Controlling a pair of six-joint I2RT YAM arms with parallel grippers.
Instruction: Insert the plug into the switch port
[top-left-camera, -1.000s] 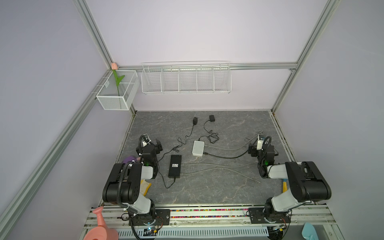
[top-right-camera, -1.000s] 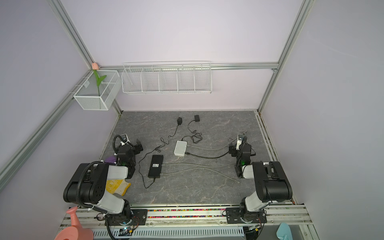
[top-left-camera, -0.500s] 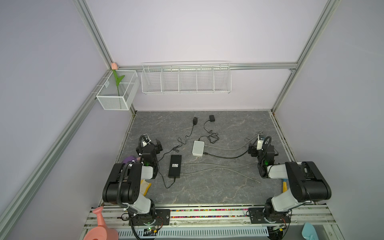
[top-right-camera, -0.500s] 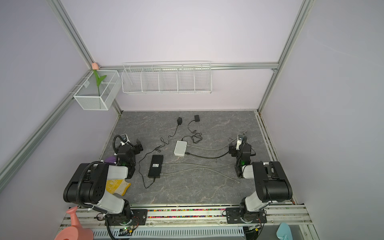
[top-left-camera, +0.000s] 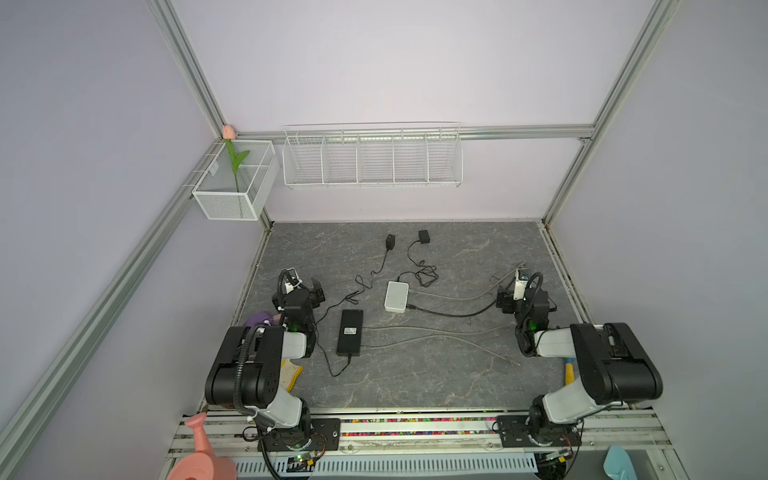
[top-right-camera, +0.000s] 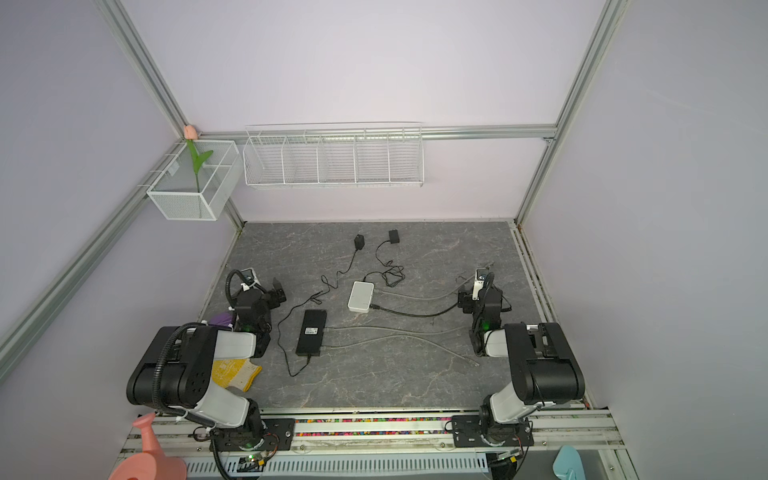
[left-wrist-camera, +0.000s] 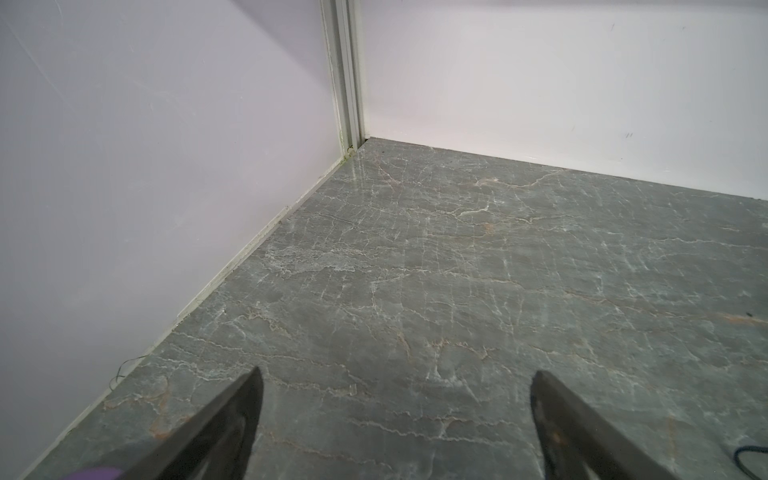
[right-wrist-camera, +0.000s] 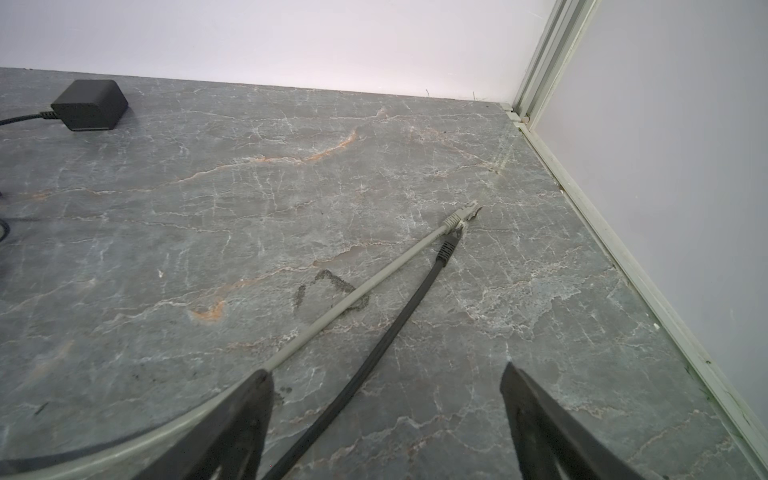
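The white switch (top-left-camera: 396, 296) (top-right-camera: 360, 296) lies mid-table with a black cable and a grey cable running right from it. In the right wrist view both cables end ahead of my right gripper (right-wrist-camera: 384, 370): a grey plug (right-wrist-camera: 461, 216) and, beside it, a black plug (right-wrist-camera: 448, 249), both lying loose on the table. The black cable passes between the open fingers, untouched. My right gripper (top-left-camera: 505, 301) sits low at the table's right side. My left gripper (left-wrist-camera: 397, 374) (top-left-camera: 318, 291) stands open over bare table near the left wall, holding nothing.
A flat black box (top-left-camera: 350, 332) lies left of the switch, with two grey cables trailing right. Two black power adapters (top-left-camera: 390, 241) (top-left-camera: 423, 236) rest near the back wall. A purple object (top-left-camera: 257, 320) and a yellow cloth (top-right-camera: 232, 372) lie by the left arm.
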